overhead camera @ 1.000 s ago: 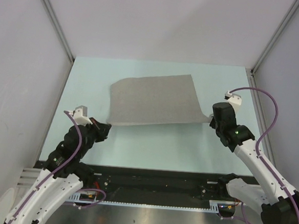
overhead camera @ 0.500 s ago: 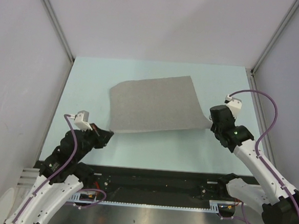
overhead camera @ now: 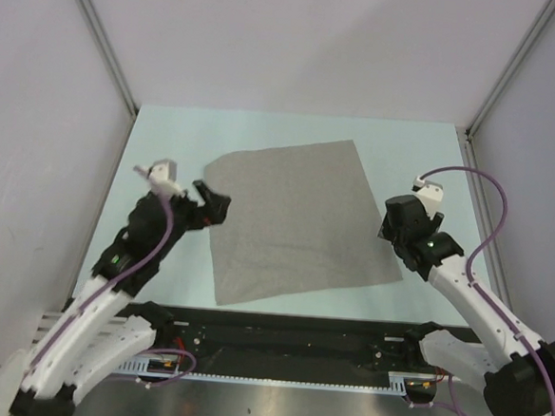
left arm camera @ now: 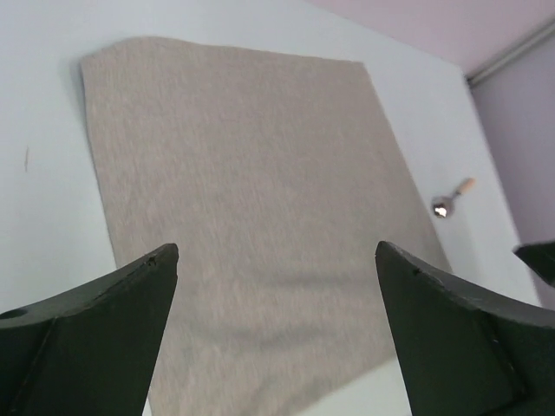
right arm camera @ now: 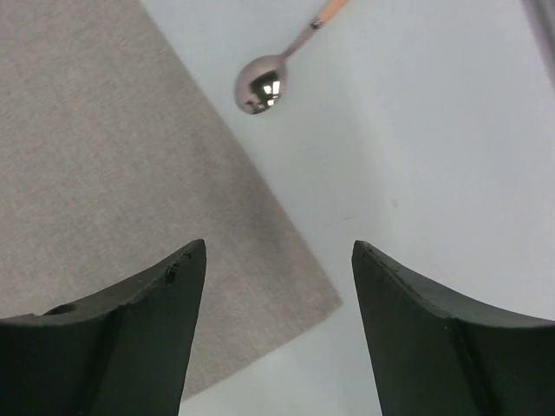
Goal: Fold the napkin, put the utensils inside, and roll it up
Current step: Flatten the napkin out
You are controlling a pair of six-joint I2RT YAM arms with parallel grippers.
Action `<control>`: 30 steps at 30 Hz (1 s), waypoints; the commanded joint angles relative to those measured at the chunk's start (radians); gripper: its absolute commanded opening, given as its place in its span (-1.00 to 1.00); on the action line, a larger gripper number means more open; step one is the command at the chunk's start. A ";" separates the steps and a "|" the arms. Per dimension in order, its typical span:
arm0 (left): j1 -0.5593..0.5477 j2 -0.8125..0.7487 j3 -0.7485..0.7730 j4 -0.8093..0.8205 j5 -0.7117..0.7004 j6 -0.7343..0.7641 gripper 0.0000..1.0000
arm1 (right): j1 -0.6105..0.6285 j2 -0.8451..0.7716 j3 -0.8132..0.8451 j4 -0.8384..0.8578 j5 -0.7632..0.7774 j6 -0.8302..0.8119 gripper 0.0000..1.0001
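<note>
Napkin (overhead camera: 300, 219) spread flat on the tabletop (overhead camera: 168, 134), lying between my left jaws and right jaws. Both pairs stand apart and hold nothing. To fold well, I would pinch the two corners nearest the jaws at once, lift evenly and lay them square on the far edge. Both wrist views show a spoon (right arm camera: 260, 87) just beyond the right jaws, beside the napkin's edge; the overhead view does not.

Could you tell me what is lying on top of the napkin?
Nothing: the napkin lies spread out and bare on the table. A spoon lies beside its right edge, apart. Anything beneath the napkin is covered.
</note>
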 commanded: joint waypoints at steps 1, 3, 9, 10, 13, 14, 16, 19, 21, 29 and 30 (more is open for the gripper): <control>0.151 0.392 0.102 0.344 0.030 0.133 0.99 | 0.011 0.092 0.021 0.165 -0.163 -0.022 0.46; 0.256 0.619 0.177 0.372 0.112 0.104 0.99 | 0.033 0.113 0.021 0.202 -0.192 -0.018 0.46; 0.497 0.989 0.218 0.625 0.320 0.021 0.99 | 0.073 0.138 0.019 0.248 -0.257 -0.019 0.49; 0.528 1.023 0.237 0.631 0.333 0.024 1.00 | 0.073 0.139 0.019 0.254 -0.271 -0.025 0.50; 0.552 1.135 0.275 0.698 0.417 0.015 0.99 | 0.074 0.153 0.022 0.265 -0.281 -0.042 0.52; 0.559 1.164 0.283 0.714 0.432 0.009 0.99 | 0.074 0.164 0.025 0.268 -0.283 -0.047 0.52; 0.571 1.229 0.298 0.754 0.455 -0.012 0.99 | 0.074 0.171 0.030 0.270 -0.292 -0.045 0.52; 0.589 1.295 0.298 0.851 0.523 -0.063 0.99 | 0.074 0.188 0.031 0.276 -0.307 -0.045 0.53; 0.589 1.330 0.323 0.862 0.540 -0.086 1.00 | 0.076 0.201 0.031 0.285 -0.310 -0.042 0.53; 0.591 1.445 0.386 0.875 0.610 -0.131 0.99 | 0.076 0.257 0.056 0.290 -0.320 -0.042 0.53; 0.589 1.456 0.404 0.887 0.623 -0.140 0.99 | 0.076 0.262 0.059 0.291 -0.321 -0.044 0.54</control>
